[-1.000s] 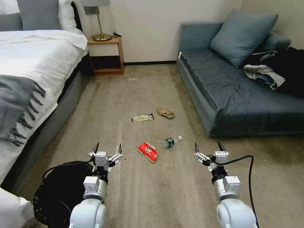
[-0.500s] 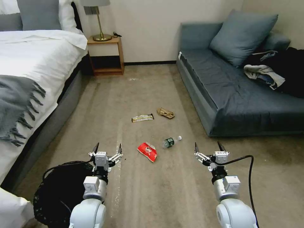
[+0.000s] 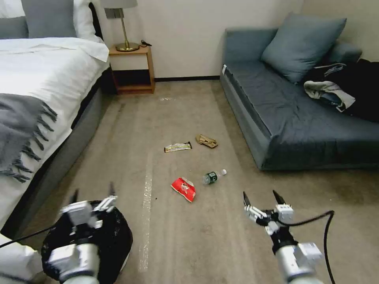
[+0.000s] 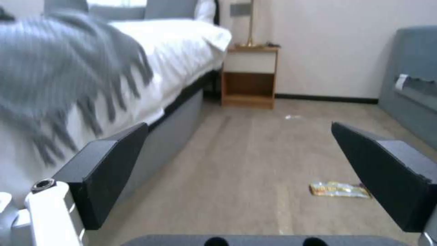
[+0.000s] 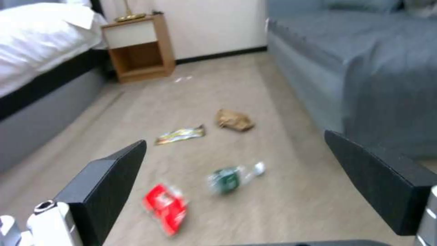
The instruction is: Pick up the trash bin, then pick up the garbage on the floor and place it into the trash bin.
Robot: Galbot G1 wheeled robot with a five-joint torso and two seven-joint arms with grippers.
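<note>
Four litter pieces lie ahead of our tools on the floor: the red snack bag (image 3: 183, 189), the clear bottle (image 3: 213, 176), the gold-and-black wrapper (image 3: 177, 147) and the tan paper wad (image 3: 206, 140). Since a moment ago our left tool (image 3: 92, 196) has swung outward and now hangs, fingers apart, over the rim of the trash bin (image 3: 112, 236), which sits directly beneath it. Our right tool (image 3: 262, 200) has dropped back slightly, fingers apart, with the bottle ahead of it. We judge the bin pickup is beginning; nothing is grasped yet.
</note>
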